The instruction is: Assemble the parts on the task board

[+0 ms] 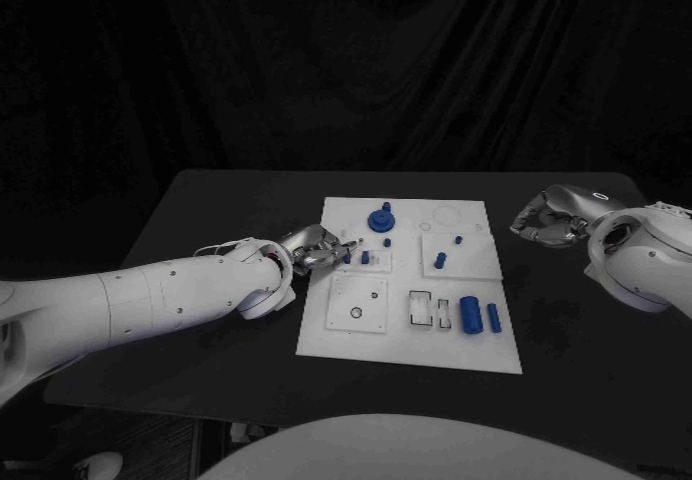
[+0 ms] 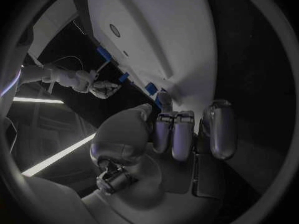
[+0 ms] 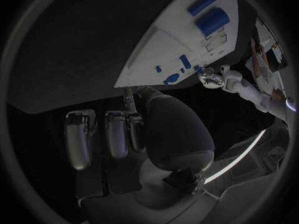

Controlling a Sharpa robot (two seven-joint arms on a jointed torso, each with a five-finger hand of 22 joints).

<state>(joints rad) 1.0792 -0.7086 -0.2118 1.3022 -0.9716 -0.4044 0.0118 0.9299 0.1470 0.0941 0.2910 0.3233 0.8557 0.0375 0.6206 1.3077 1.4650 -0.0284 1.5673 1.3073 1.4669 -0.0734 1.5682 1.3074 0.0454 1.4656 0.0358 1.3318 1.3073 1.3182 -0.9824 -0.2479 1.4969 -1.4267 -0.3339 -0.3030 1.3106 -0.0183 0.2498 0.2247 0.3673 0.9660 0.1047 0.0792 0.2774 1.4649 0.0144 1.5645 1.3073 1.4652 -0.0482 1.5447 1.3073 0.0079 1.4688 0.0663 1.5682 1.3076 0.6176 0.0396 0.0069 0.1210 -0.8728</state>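
Left hand [image 1: 317,248] hovers at the left edge of the white task board [image 1: 408,340] in the middle of the black bench [image 1: 227,335], fingers curled toward a small blue peg [image 1: 364,257]; whether it grips it is unclear. Right hand [image 1: 552,222] (fingers curled, holding nothing) hangs off the board's right edge. Two blue cylinders [image 1: 480,315] lie near the board's front right, a blue knob [image 1: 382,219] stands toward its back.
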